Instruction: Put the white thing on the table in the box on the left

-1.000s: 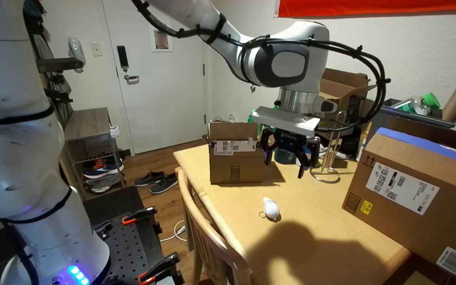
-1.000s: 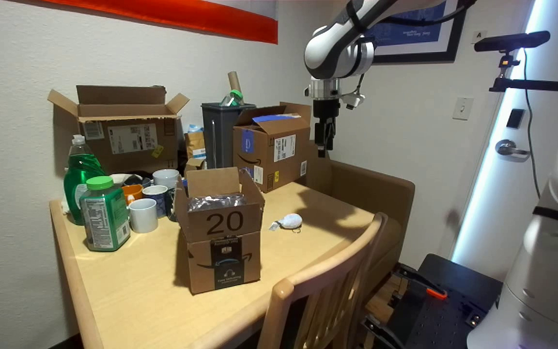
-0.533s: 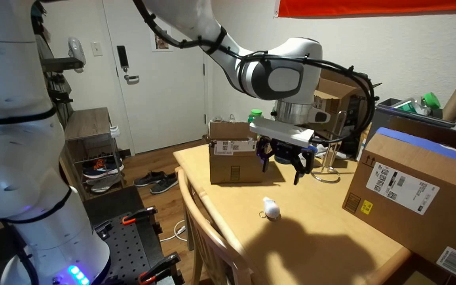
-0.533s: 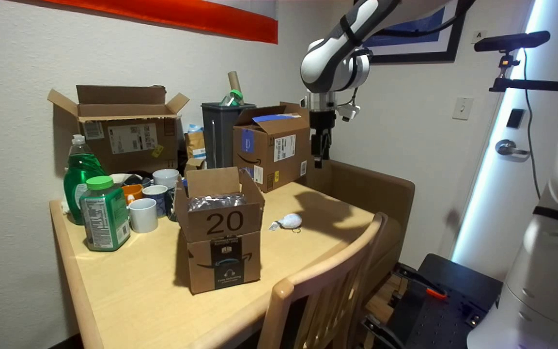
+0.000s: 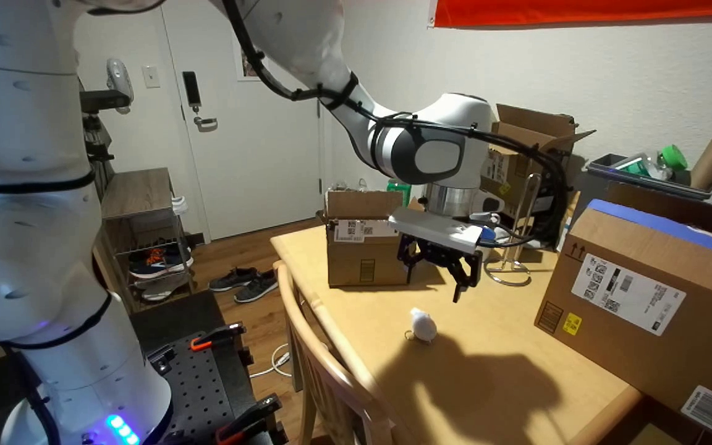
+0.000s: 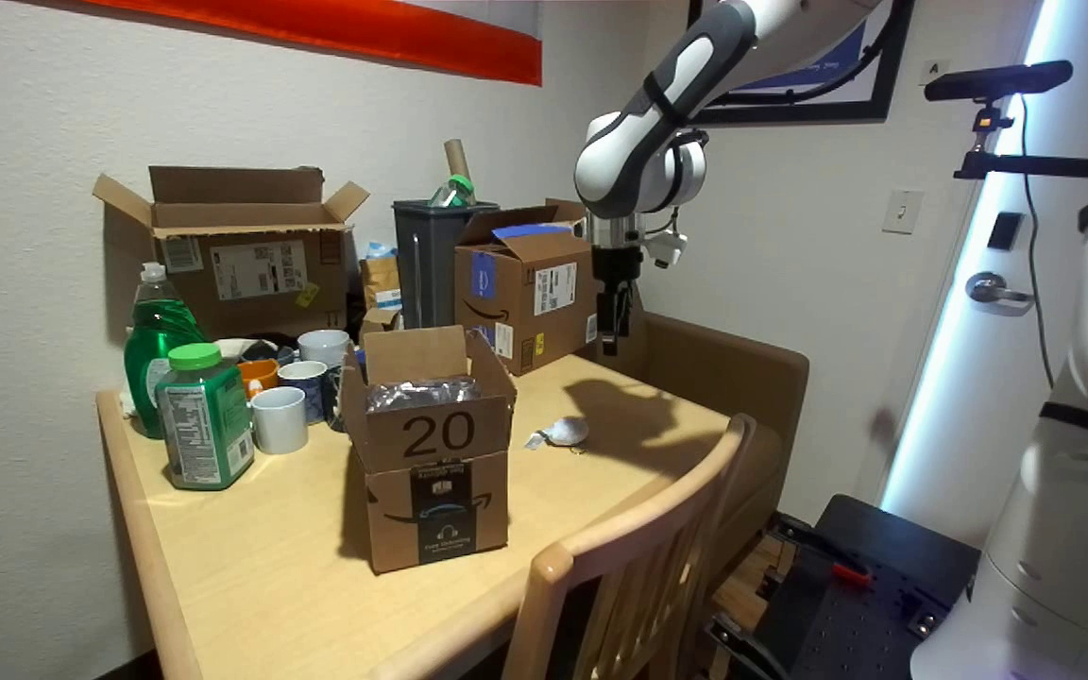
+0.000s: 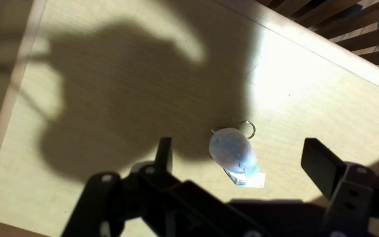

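The white thing (image 5: 423, 326) is a small rounded lump with a metal ring, lying on the tan wooden table (image 5: 498, 321). It also shows in an exterior view (image 6: 567, 432) and, with a paper tag, in the wrist view (image 7: 230, 148). My gripper (image 5: 433, 288) is open and empty, pointing down, above the table and apart from the lump. In the wrist view the lump appears between the two spread fingers. The small brown box (image 5: 365, 266) with a white label stands open behind the gripper; its side marked "20" shows in an exterior view (image 6: 435, 501), with silvery material inside.
A big brown box (image 5: 628, 309) with blue tape stands at one table end. A box with raised flaps (image 6: 256, 269), mugs (image 6: 280, 420), a green jar (image 6: 204, 416) and a metal stand (image 5: 510, 269) are beyond the small box. A wooden chair (image 6: 638, 548) borders the table.
My gripper has moved steadily down toward the table, its shadow shifting with it, and stays open. The white thing and the boxes have not moved.
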